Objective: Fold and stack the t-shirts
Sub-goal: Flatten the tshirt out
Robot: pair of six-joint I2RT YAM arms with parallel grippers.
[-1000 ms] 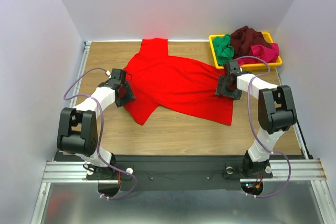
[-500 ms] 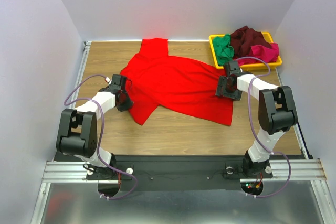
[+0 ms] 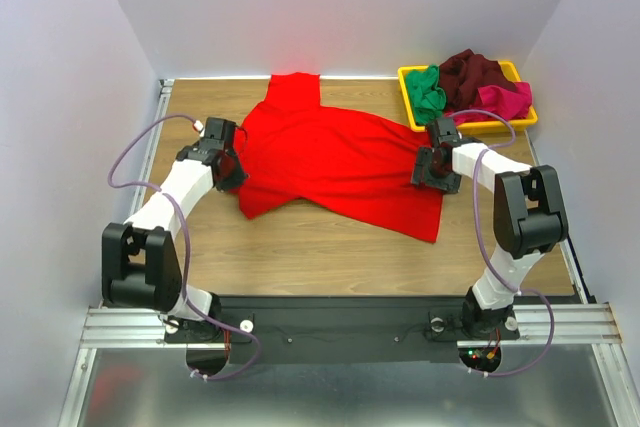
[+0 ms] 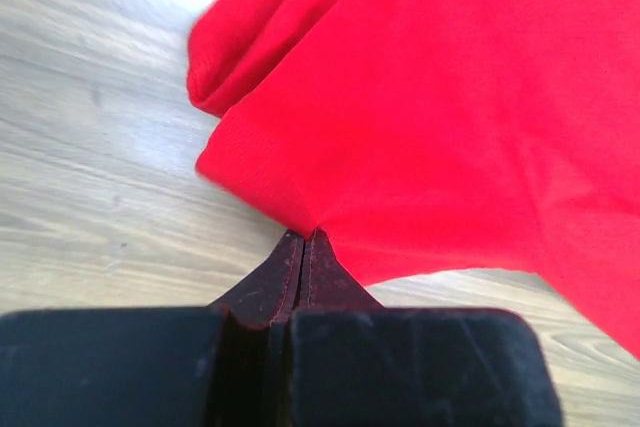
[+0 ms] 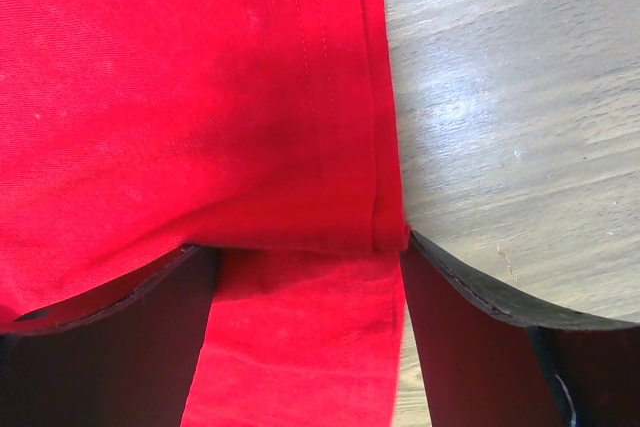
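The red t-shirt point(image 3: 330, 157) lies spread across the middle of the wooden table point(image 3: 320, 257), askew. One narrow part reaches to the far edge, and the broad body slants down toward the near right. It is a bright, even red and mostly flat, with soft creases running diagonally across it.

The left fingers point(image 4: 285, 282) are clenched on its left edge. In the left wrist view the cloth is pulled into a small peak at the tips, and a rolled fold point(image 4: 235, 57) lies just beyond. The right fingers point(image 5: 470, 327) are spread wide at the shirt's right side and clamp nothing. The right wrist view shows a stitched hem point(image 5: 375, 127) running between them, with a second red layer below it.

At the far right corner sits a yellow tray point(image 3: 500, 123). It holds a bunched green t-shirt point(image 3: 428, 90), a maroon t-shirt point(image 3: 470, 72) heaped at the back and a magenta t-shirt point(image 3: 507, 99) spilling toward the front rim.
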